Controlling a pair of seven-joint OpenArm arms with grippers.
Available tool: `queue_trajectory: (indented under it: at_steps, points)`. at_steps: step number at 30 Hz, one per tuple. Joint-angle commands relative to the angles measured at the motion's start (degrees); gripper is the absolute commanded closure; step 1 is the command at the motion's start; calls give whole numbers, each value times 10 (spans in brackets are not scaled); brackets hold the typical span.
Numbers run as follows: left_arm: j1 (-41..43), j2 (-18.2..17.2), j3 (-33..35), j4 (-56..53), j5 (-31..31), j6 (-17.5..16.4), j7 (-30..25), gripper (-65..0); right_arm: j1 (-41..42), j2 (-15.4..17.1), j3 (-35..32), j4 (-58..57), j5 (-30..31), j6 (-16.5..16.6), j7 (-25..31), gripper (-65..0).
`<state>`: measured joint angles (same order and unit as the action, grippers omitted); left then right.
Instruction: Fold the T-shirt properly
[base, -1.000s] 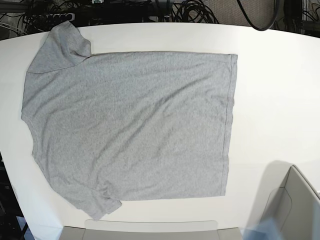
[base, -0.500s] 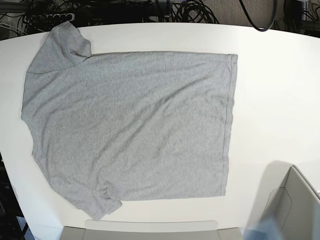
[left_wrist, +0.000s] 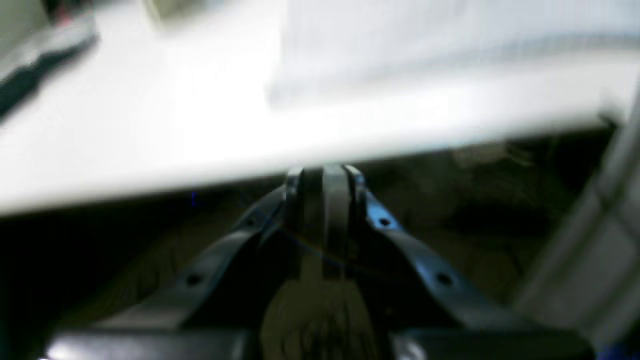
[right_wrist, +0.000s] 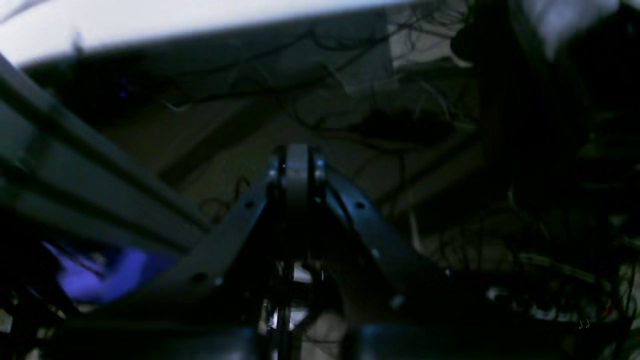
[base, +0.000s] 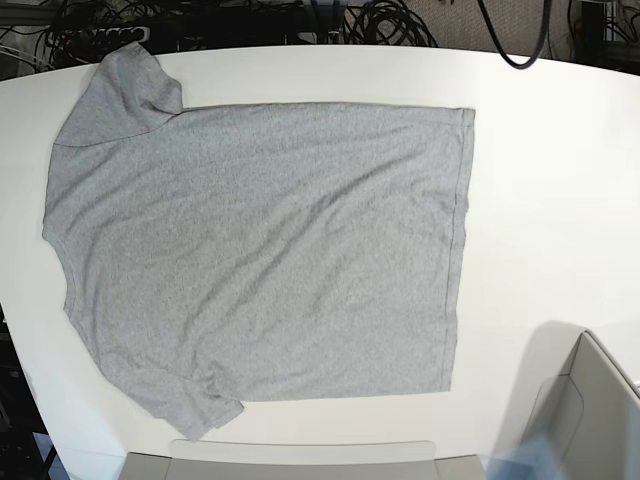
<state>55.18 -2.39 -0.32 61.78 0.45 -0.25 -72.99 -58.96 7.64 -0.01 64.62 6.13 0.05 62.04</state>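
Note:
The T-shirt (base: 260, 250) lies spread flat on the white table (base: 550, 200), plain grey side up, collar end to the left and hem to the right. One sleeve points to the far left corner, the other to the near left edge. Neither gripper shows in the base view. My left gripper (left_wrist: 324, 172) hovers in front of the table's edge (left_wrist: 150, 185), blurred, its fingers parted by a narrow gap with nothing between them. High beside the table, above dark frame bars, my right gripper (right_wrist: 296, 160) is shut and holds nothing.
Tangled black cables (base: 380, 20) run behind the table's far edge. A grey boxy part (base: 590, 420) sits at the near right corner. A pale grey strip (base: 300, 460) lies along the near edge.
The T-shirt lies just as before. No arm has come into the base view.

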Motion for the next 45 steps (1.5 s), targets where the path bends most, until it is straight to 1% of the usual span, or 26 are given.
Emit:
queue_trajectory:
  at_steps: [1, 5, 7, 8, 10, 13, 17, 19, 21, 24, 26, 29, 31, 33, 37, 39, 40, 43, 45]
  points:
    - [32, 1, -1, 27, -1, 5, -34, -84, -32, 1, 3, 41, 4, 3, 1, -4]
    - [47, -2, -1, 86, -1, 5, -34, -85, -79, 2, 23, 181, 61, 4, -69, -4]
    - [50, -2, -1, 111, -1, 5, -31, -86, -95, 15, 28, 230, 86, 4, -97, -4]
    - [50, -2, -1, 128, -1, 5, -20, -86, -104, 25, 31, 262, 101, 4, -114, -4]
    - [51, -2, -1, 168, -1, 5, 17, -86, -116, 46, 33, 310, 128, 4, -145, -4]
    - [51, -3, 1, 241, 0, 5, 102, -86, -128, 88, 34, 374, 185, 4, -198, -4]
    - [51, -3, 3, 335, 0, 5, 224, -86, -133, 161, 41, 422, 287, 4, -267, -9]
    - [50, -3, 3, 373, 0, 5, 275, -86, -137, 190, 55, 429, 347, 4, -293, -39]
    - [48, -4, 3, 393, 0, 5, 309, -86, -138, 209, 70, 429, 402, 4, -309, -92]
    - [43, -4, 3, 405, 0, 5, 340, -86, -140, 218, 97, 427, 470, 4, -312, -186]
    - [29, -4, 4, 406, 0, 5, 349, -86, -140, 218, 116, 425, 495, 4, -312, -227]
    - [17, -4, 4, 406, 0, 4, 373, -86, -136, 220, 129, 422, 515, 4, -312, -250]
    - [11, -4, 4, 407, 0, 4, 393, -86, -136, 226, 133, 421, 540, 4, -313, -259]
    - [0, -4, 4, 408, 0, 4, 405, -86, -135, 243, 134, 421, 575, 4, -314, -272]
    - [-8, -4, 5, 408, 0, 4, 424, -86, -126, 294, 136, 402, 664, 4, -369, -279]
    - [-16, -4, 5, 409, 0, 4, 429, -86, -116, 316, 136, 382, 700, 8, -387, -278]
    - [-20, -4, 5, 409, 0, 4, 431, -86, -106, 320, 135, 371, 715, 18, -394, -278]
    - [-24, -4, 5, 409, 0, 4, 431, -86, -63, 314, 135, 333, 766, 77, -422, -278]
    - [-24, -3, 5, 409, 0, 4, 431, -86, -43, 314, 136, 312, 789, 98, -451, -277]
